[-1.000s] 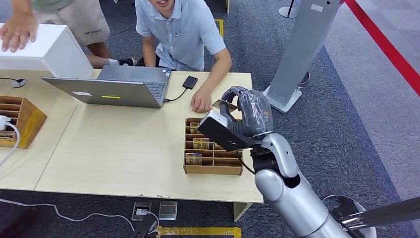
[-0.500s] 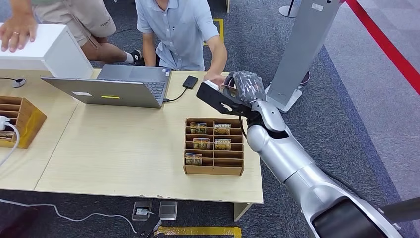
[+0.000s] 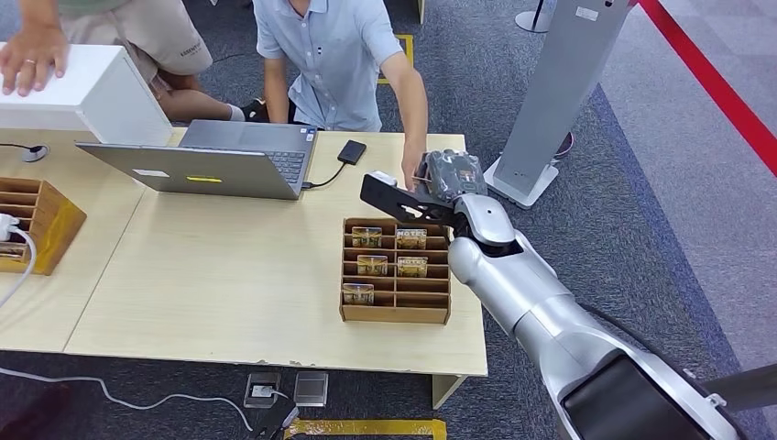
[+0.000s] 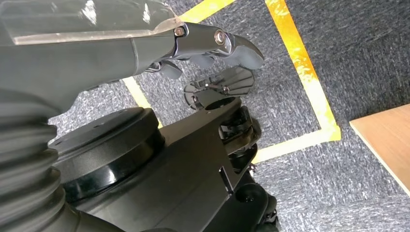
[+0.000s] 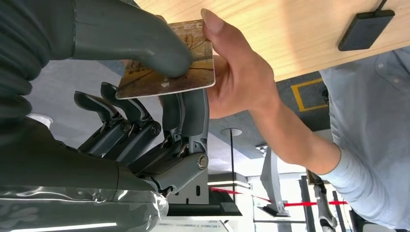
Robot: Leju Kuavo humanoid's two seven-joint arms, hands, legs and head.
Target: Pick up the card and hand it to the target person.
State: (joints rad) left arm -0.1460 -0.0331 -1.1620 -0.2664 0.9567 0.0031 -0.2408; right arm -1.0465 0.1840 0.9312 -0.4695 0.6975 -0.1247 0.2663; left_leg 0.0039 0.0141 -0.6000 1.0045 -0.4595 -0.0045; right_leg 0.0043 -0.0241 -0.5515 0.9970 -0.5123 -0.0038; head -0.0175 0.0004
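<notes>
The worktop (image 3: 229, 275) is a light wooden surface and it carries the other things. At its far edge a person in a light blue shirt (image 3: 334, 55) leans over it. A second person (image 3: 137, 32) stands at the far left, with one hand on a white box (image 3: 87, 96). A grey laptop (image 3: 215, 160) lies open on the worktop, and a small black device (image 3: 351, 151) lies just beside it, joined to it by a cable. Nearer to the robot, a wooden tray with compartments (image 3: 396, 312) rests on the worktop, and several cards stand in its slots. Another wooden tray (image 3: 41, 220) stands at the left edge.

The silver right arm reaches forward over the tray. The right robot hand (image 3: 449, 174) is raised above the far right part of the worktop. In the right wrist view, this right robot hand (image 5: 145, 87) pinches the card (image 5: 167, 60) between its thick thumb and its dark fingers. The person's hand (image 5: 237, 72) also grips the same card at its other side, with the thumb on its edge. So the card is in the air, held from both sides.

The left robot hand (image 4: 203, 48) hangs down over the grey carpet with yellow lines (image 4: 295, 63). Its fingers are loosely curled and they hold nothing.
</notes>
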